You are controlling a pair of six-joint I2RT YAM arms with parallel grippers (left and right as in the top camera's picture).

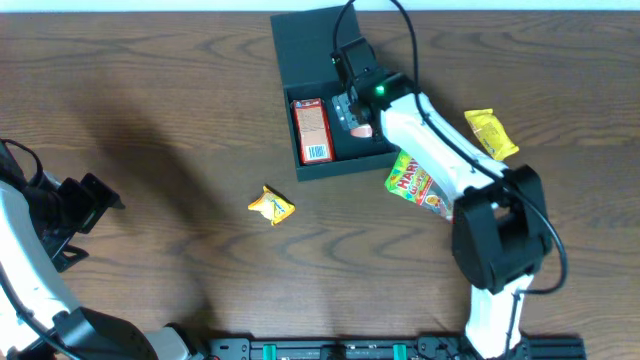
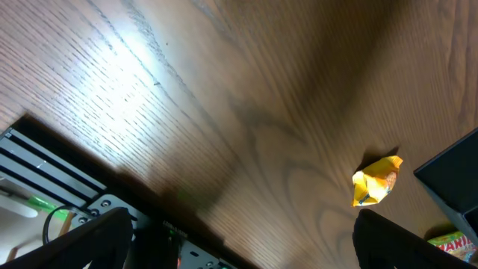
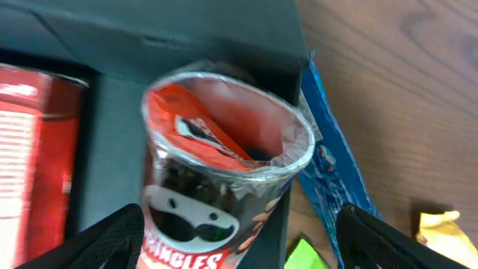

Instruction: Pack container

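Note:
The container (image 1: 340,168) is a dark shallow box with its flap lid open, at the table's far middle; it also shows in the right wrist view (image 3: 172,37) and the left wrist view (image 2: 455,172). A small Pringles can (image 3: 216,172) stands tilted at the box's right inner side. My right gripper (image 1: 352,108) hovers over it. Its fingers (image 3: 239,235) are spread wide to either side of the can, with a clear gap on the right. A red-and-white carton (image 1: 312,130) lies in the box's left half. My left gripper (image 1: 95,200) is open and empty (image 2: 243,239) at the left edge.
A crumpled yellow packet (image 1: 271,206) lies in front of the box, and it is also in the left wrist view (image 2: 377,179). A green Haribo bag (image 1: 413,185) and a yellow packet (image 1: 490,133) lie to the right of the box. A blue packet (image 3: 328,172) lies against the box's right wall.

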